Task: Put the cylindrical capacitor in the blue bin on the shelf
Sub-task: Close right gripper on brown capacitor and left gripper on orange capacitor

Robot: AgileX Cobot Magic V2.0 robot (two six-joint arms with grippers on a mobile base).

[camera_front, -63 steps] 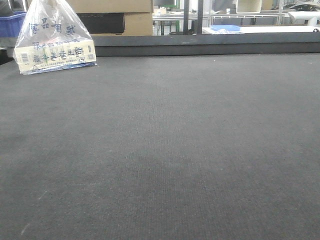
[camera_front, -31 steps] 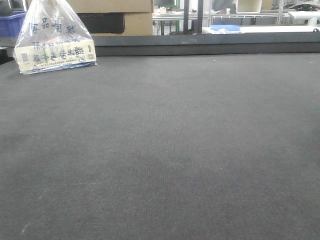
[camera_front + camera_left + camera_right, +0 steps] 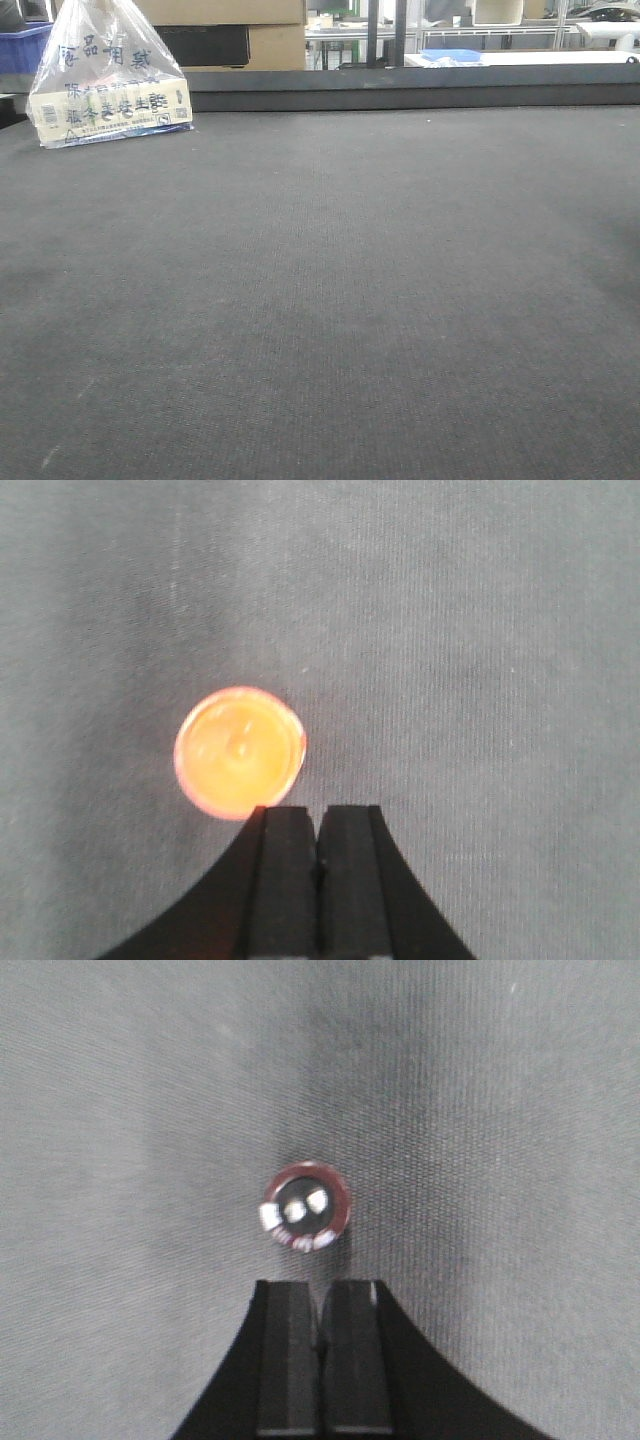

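pre-grasp: capacitor not yet picked, both grippers closed on nothing

right gripper (image 3: 322,1290) has its jaws pressed together, empty; the capacitor (image 3: 307,1207) stands on end on the grey mat (image 3: 120,1110) just ahead of its fingertips, a touch to their left, apart from them. left gripper (image 3: 318,815) is closed and empty too, with an orange disc (image 3: 240,752) just ahead and left of its tips. far off in the front view sit a plastic bag (image 3: 108,75) and behind it a blue crate (image 3: 20,45); can't tell if that is the target bin. judged: the pick comes first. right jaws must open, shift forward over the capacitor, drop, and close on its sides.
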